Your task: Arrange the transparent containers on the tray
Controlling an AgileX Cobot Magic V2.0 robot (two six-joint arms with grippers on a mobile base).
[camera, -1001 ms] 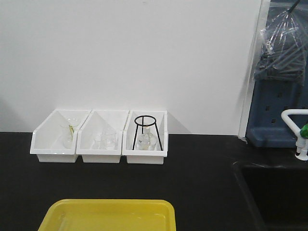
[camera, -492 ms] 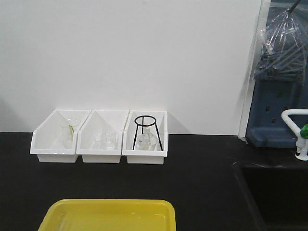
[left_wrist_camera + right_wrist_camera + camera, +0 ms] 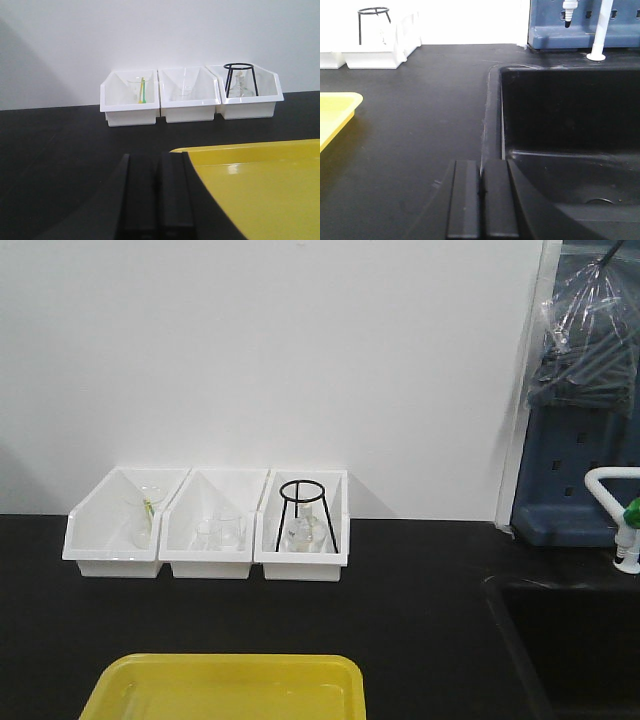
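Observation:
The bright yellow tray (image 3: 225,685) lies at the near edge of the black counter, with nothing visible inside it; it also shows as the tray (image 3: 260,180) in the left wrist view and as a corner of the tray (image 3: 335,112) in the right wrist view. No slim test tubes show in any view. My left gripper (image 3: 157,160) is shut, with nothing between its fingers, well above the counter near the tray's left rim. Over the counter beside the sink's left rim, my right gripper (image 3: 481,165) is shut and empty. Neither gripper appears in the front view.
Three white slanted bins (image 3: 208,525) stand against the back wall: the left holds a beaker with a green stick (image 3: 145,515), the middle one beakers (image 3: 225,532), the right a black ring stand (image 3: 300,512) over a flask. A black sink (image 3: 570,130) and white faucet (image 3: 625,525) lie to the right.

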